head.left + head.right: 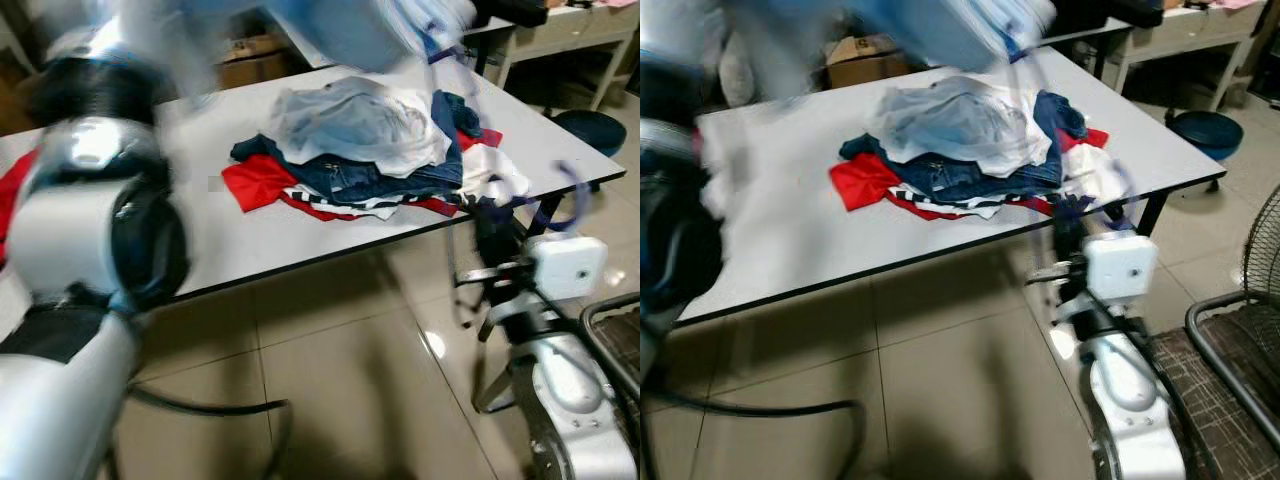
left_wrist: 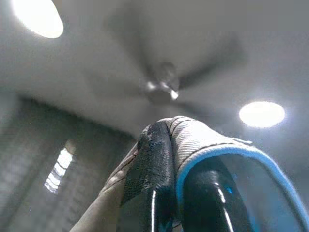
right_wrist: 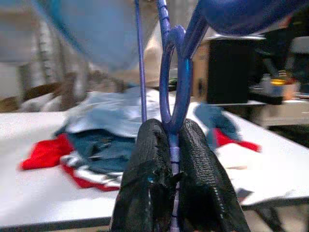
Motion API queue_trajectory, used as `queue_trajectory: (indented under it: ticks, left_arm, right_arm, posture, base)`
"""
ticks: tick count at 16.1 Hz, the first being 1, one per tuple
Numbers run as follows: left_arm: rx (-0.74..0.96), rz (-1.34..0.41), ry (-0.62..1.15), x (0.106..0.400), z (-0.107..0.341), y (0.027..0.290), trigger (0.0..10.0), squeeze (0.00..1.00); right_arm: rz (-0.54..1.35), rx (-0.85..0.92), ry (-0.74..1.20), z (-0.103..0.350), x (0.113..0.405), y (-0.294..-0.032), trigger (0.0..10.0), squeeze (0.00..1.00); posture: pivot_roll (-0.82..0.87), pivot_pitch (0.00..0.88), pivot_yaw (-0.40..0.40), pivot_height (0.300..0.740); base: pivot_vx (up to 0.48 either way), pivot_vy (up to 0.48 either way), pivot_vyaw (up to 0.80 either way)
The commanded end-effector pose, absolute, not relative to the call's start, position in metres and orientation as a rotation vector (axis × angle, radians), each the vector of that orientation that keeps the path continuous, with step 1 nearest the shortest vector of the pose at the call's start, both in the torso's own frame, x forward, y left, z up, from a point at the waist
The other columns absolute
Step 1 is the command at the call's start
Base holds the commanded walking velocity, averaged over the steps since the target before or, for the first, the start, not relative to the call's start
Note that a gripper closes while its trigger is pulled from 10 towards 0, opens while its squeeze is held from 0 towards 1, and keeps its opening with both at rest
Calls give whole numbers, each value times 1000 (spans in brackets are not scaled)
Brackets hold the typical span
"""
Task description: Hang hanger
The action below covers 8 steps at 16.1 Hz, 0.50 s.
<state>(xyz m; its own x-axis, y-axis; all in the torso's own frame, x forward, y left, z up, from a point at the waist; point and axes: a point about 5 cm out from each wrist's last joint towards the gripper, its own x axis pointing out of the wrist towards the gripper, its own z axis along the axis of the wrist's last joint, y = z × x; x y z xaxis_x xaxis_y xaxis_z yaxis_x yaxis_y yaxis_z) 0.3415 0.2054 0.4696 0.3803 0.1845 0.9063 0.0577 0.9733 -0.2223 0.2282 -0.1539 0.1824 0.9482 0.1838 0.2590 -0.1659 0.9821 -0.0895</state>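
Right gripper (image 3: 171, 159) clenched on blue hanger (image 3: 175, 67), low at near right, just off the bench (image 1: 790, 250) near edge. Left gripper (image 2: 178, 193) raised toward the ceiling, pinching grey cloth (image 2: 188, 137) with a light-blue trim. Blurred light-blue garment (image 1: 930, 25) up at far centre, above the bench. Clothes pile (image 1: 970, 150) on bench: pale shirt on top, jeans under, red fabric at left. Cardboard box (image 1: 865, 58) beyond far edge. Chair at near right.
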Motion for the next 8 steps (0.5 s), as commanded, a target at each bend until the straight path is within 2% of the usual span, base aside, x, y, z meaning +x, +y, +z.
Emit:
queue_trajectory:
  ticks: [1, 2, 3, 4, 5, 8]
  left_arm:
    - [-71, 102, -1191, 332, 462, 214, 0, 0]
    - [14, 99, -1033, 339, 429, 221, 0, 0]
    - [43, 84, -958, 343, 413, 221, 0, 0]
    - [77, -35, -635, 353, 345, 212, 0, 0]
    - [55, -74, -528, 354, 315, 206, 0, 0]
    - [7, -161, -278, 343, 227, 184, 0, 0]
  right_arm:
    - [249, -54, -268, 184, 224, -144, 10000, 0]
    - [294, -46, -256, 184, 222, -139, 10000, 0]
    - [306, -47, -253, 184, 222, -139, 10000, 0]
    - [335, -44, -229, 181, 222, -136, 10000, 0]
    - [337, -37, -215, 179, 223, -137, 10000, 0]
    - [345, -70, -146, 167, 225, -137, 10000, 0]
  posture:
    - [1, 0, 104, 740]
    - [13, 0, 88, 740]
    - [17, 0, 83, 740]
    - [39, 0, 63, 740]
    - [49, 0, 52, 740]
    - [43, 0, 43, 740]
  base:
    - [0, 0, 0]
    - [0, 0, 0]
    - [0, 0, 0]
    - [0, 0, 0]
    - [0, 0, 0]
    - [0, 0, 800]
